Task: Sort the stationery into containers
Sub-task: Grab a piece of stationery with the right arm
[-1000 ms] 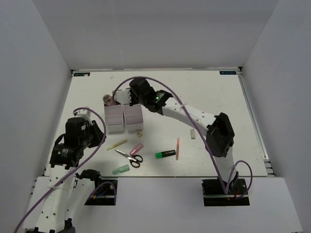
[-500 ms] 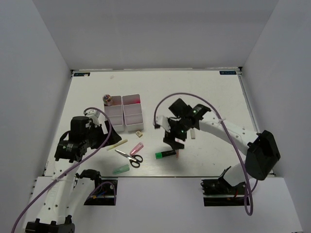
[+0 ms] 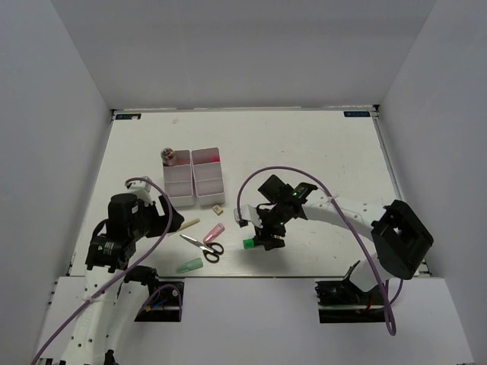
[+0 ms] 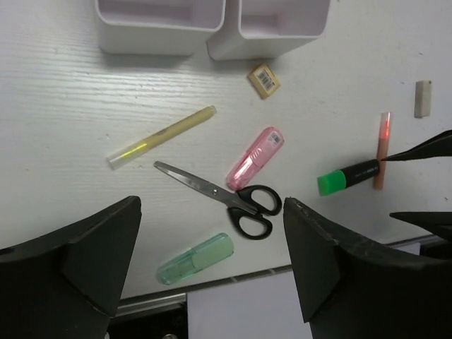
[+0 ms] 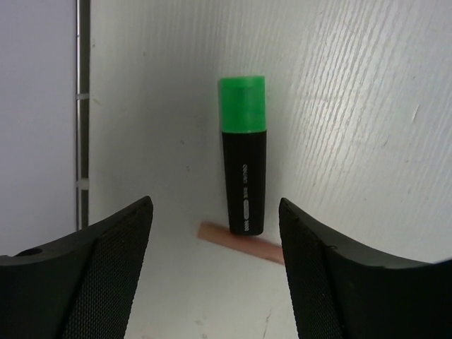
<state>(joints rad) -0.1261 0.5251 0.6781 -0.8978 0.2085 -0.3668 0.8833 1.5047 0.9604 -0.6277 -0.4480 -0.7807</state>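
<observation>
Near edge, left of centre: pale green marker [image 4: 195, 258] lying flat, alone.

Just beyond it: black-handled scissors [image 4: 227, 200], closed, blades pointing far-left.

Right of the scissors: green highlighter [image 5: 244, 159], black barrel, green cap toward the left. Its black end touches a thin pink stick [image 4: 382, 150] that lies near-to-far.

Right hand [image 5: 215, 205] hangs over this highlighter with its fingers spread wide and nothing in them. The wrist view shows the barrel in the gap, nearer the right-hand finger. Contact with the surface [image 3: 327, 152]: cannot tell.

Left hand [image 4: 211, 200] at the near-left, raised, fingers wide apart, empty. It looks down on the scatter.

Pink highlighter [image 4: 254, 158] just beyond the scissor handles, angled, close but apart.

Thin yellow stick [image 4: 161, 137] to its left, angled the same way.

Farther on: small tan eraser [image 4: 263, 80] just in front of the trays; white eraser [image 4: 422, 97] well to the right, beyond the pink stick.

Far: two white trays side by side, long walls touching or nearly so: left tray [image 3: 179, 203], right tray [image 3: 210, 199]. Each has three compartments. The far compartment of each holds something pinkish, too small to name. Near compartments look bare.
</observation>
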